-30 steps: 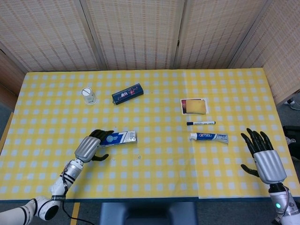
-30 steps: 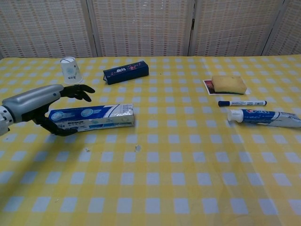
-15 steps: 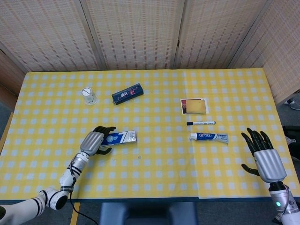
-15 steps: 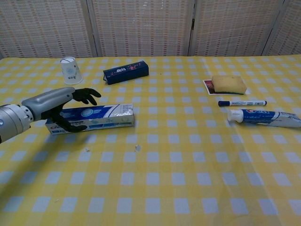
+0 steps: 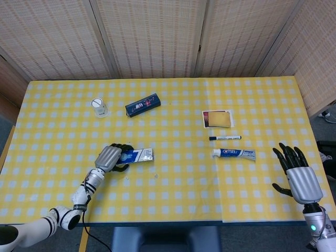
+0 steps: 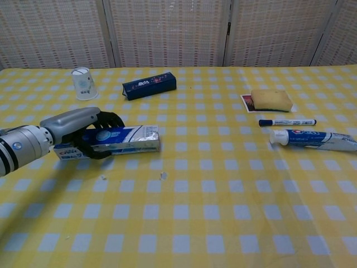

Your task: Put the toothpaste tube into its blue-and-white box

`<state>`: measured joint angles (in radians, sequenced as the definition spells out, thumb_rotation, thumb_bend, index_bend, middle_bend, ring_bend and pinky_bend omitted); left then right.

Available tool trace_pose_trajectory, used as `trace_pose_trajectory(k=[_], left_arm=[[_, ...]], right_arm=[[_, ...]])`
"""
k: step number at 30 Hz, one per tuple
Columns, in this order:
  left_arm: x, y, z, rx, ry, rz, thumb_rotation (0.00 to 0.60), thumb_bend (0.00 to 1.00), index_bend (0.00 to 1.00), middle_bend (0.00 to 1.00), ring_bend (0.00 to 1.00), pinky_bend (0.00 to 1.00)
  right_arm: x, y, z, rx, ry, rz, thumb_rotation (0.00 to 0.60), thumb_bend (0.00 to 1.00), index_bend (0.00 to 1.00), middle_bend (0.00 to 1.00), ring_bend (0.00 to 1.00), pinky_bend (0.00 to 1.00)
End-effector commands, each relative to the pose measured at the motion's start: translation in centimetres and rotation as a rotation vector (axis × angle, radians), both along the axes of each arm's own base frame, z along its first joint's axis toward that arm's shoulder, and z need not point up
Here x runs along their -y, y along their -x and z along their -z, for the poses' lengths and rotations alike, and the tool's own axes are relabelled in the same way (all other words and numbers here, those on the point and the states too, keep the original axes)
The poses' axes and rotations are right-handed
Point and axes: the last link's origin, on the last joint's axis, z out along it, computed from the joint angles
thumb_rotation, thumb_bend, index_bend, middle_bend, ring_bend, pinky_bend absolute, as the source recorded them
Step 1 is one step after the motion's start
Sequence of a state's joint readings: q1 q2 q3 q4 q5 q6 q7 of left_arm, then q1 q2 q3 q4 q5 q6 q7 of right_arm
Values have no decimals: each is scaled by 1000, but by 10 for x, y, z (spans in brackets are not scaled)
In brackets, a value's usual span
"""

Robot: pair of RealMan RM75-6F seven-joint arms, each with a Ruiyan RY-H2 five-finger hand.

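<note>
The blue-and-white box [image 5: 140,154] [image 6: 127,138] lies flat on the yellow checked tablecloth at the front left. My left hand [image 5: 109,157] [image 6: 75,127] grips its left end, with fingers curled over the top and the thumb against the near side. The toothpaste tube [image 5: 234,153] [image 6: 312,139] lies flat at the right, its cap pointing left. My right hand [image 5: 295,175] hovers to the right of the tube, apart from it, with its fingers spread and nothing in it. The chest view does not show this hand.
An upturned white cup [image 5: 98,107] [image 6: 83,83] and a dark blue box [image 5: 143,104] [image 6: 149,85] stand at the back left. A yellow sponge on a card [image 5: 218,119] [image 6: 271,100] and a marker [image 5: 224,137] [image 6: 286,121] lie just behind the tube.
My left hand has moved right along the box and its fingers have closed around the left end. The right hand has drifted slightly down and right, still spread.
</note>
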<state>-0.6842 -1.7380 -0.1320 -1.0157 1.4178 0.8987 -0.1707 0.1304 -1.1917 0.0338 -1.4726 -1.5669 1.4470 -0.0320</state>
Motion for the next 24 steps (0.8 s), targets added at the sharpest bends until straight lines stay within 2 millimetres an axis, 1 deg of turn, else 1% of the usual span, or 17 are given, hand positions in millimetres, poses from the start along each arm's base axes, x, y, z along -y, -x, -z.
trace_pose_trajectory(k=[1, 5, 9, 15, 19, 24], left_arm=[[-2, -2, 3, -40, 11, 19, 600, 343, 344, 383, 346, 333], [-3, -7, 4, -47, 2, 30, 600, 342, 386, 422, 391, 379], [-2, -13, 2, -29, -28, 41, 600, 340, 444, 507, 457, 456], [2, -18, -1, -35, -56, 55, 600, 337, 509, 596, 527, 519], [7, -22, -5, -33, -72, 65, 600, 337, 529, 620, 548, 536], [18, -28, -17, -25, -114, 97, 600, 337, 546, 639, 564, 548]], right_arm=[[0, 0, 0, -1, 1, 0, 600, 139, 0, 0, 0, 0], [0, 0, -1, -2, 9, 5, 600, 140, 0, 0, 0, 0], [-1, 0, -1, -2, 6, 0, 600, 139, 0, 0, 0, 0], [-4, -1, -2, 6, 6, -9, 600, 140, 0, 0, 0, 0], [-7, -4, -3, 11, 5, -25, 600, 139, 0, 0, 0, 0], [-9, -6, -3, 20, 0, -34, 600, 139, 0, 0, 0, 0]])
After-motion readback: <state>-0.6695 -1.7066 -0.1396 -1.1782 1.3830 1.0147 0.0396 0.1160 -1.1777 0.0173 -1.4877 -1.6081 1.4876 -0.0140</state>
